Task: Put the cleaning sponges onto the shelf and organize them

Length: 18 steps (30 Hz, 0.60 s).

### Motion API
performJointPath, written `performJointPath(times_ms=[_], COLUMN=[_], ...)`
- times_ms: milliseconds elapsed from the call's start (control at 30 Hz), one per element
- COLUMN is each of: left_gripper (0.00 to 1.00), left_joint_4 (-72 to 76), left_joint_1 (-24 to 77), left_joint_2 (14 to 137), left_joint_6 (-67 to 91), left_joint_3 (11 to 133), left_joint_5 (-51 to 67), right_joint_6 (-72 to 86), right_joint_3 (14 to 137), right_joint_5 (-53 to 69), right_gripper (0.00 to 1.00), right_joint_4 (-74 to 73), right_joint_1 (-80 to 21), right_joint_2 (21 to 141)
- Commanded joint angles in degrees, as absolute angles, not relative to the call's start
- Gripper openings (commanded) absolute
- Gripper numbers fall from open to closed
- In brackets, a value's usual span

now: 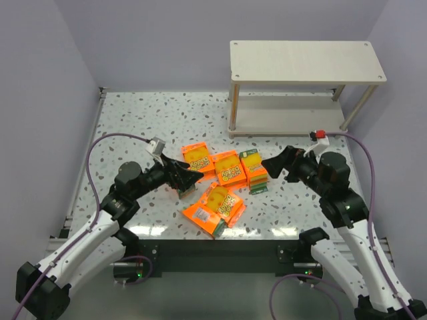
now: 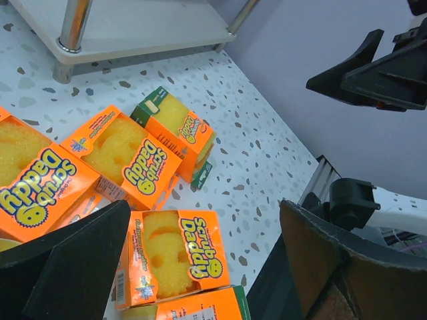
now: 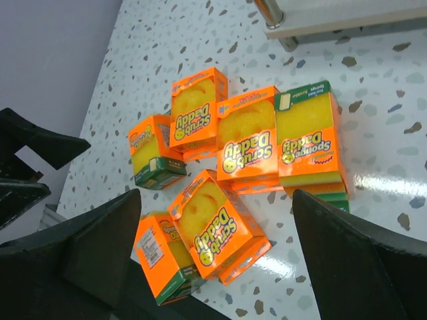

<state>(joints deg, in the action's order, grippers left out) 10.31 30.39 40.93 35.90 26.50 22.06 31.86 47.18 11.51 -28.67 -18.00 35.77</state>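
Note:
Several orange sponge packs lie in a loose cluster on the speckled table, with none on the shelf. They include one (image 1: 195, 159), one (image 1: 228, 168), one (image 1: 254, 171) and one (image 1: 223, 200). The pale two-tier shelf (image 1: 307, 62) stands empty at the far right. My left gripper (image 1: 191, 177) is open and empty at the cluster's left edge. In the left wrist view it (image 2: 200, 267) hovers over a pack (image 2: 170, 257). My right gripper (image 1: 272, 165) is open and empty at the cluster's right edge. In the right wrist view it (image 3: 220, 260) hovers over a pack (image 3: 213, 230).
The shelf's lower board (image 1: 287, 120) and a metal leg (image 2: 72, 27) stand just beyond the cluster. The table's near edge (image 1: 220, 235) is close to the nearest pack (image 1: 205, 219). Grey walls enclose the table on three sides.

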Motion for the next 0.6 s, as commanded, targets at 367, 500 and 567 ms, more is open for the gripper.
performJointPath(times_ms=[367,500,567], left_gripper=[1.0,1.0,1.0], left_joint_4=[7.0,7.0,6.9], left_joint_1=[30.4,30.4,30.4], left_joint_2=[39.1,39.2,39.2], left_joint_6=[34.2,34.7,35.1], left_joint_3=[28.1,27.8,27.6], left_joint_5=[19.2,18.5,18.6], right_joint_6=[60.6,69.1,71.1], right_joint_3=[29.4,26.5,25.7], right_joint_5=[2.2,0.5,0.2], right_gripper=[0.95,0.88,0.86], right_joint_4=[-18.9,-14.1,-12.8], right_joint_1=[-18.0,-18.0,-18.0], right_joint_2=[39.7,42.8,45.2])
